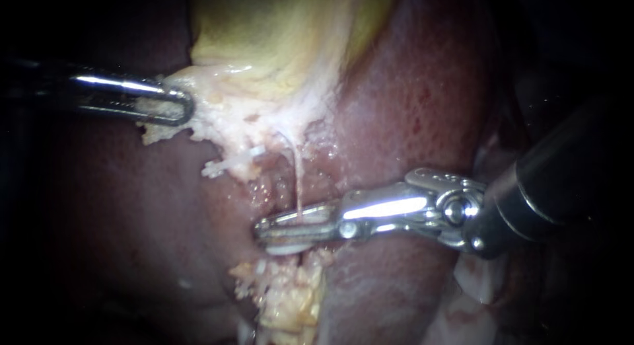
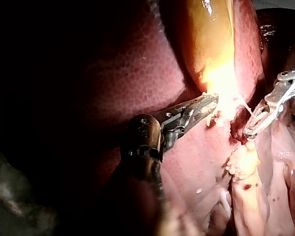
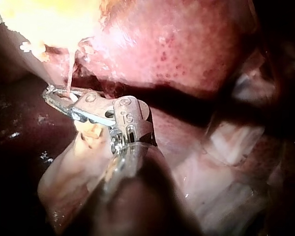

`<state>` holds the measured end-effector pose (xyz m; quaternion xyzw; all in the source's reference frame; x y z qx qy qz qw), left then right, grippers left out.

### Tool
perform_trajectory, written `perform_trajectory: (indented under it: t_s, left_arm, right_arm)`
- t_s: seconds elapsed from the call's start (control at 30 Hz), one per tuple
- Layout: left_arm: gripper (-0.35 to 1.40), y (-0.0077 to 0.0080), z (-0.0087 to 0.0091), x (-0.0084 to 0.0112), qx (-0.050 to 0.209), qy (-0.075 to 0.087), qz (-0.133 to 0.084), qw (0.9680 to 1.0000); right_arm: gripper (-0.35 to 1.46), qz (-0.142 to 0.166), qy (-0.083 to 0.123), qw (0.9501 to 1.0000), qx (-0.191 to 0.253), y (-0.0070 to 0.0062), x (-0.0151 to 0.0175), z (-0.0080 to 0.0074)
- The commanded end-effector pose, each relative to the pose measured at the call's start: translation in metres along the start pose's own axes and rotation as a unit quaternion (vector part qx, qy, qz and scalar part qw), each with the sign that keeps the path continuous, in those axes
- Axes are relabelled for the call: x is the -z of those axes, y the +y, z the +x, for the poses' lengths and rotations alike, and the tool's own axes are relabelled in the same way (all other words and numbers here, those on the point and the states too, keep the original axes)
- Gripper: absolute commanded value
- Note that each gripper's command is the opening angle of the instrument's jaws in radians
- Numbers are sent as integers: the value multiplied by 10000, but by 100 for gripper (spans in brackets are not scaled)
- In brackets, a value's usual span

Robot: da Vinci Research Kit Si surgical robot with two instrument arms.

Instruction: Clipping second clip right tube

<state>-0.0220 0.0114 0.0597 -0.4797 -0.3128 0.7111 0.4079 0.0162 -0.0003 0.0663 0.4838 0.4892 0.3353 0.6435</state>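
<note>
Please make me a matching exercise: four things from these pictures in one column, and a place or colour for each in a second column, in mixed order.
1 left instrument
2 right instrument
3 gallbladder
4 liver

a yellowish-green
b dark red
c astride the thin tube
d gripping pale tissue

Pairs: 1-d; 2-c; 3-a; 4-b

No readable text, label or number anywhere but the letters "IS" on the right instrument.
</note>
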Motion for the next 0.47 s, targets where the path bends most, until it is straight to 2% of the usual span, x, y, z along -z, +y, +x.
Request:
perform_trajectory:
  t_s: [0.03,0.47]
  left_arm:
    - [-35,0,0,0,1,0,2,10000]
    - [-35,-1,0,0,1,0,2,10000]
  right_arm:
    - [-35,-3,0,10000,10,-1,-1,0]
    - [-35,-2,-6,10000,17,-2,-4,-1]
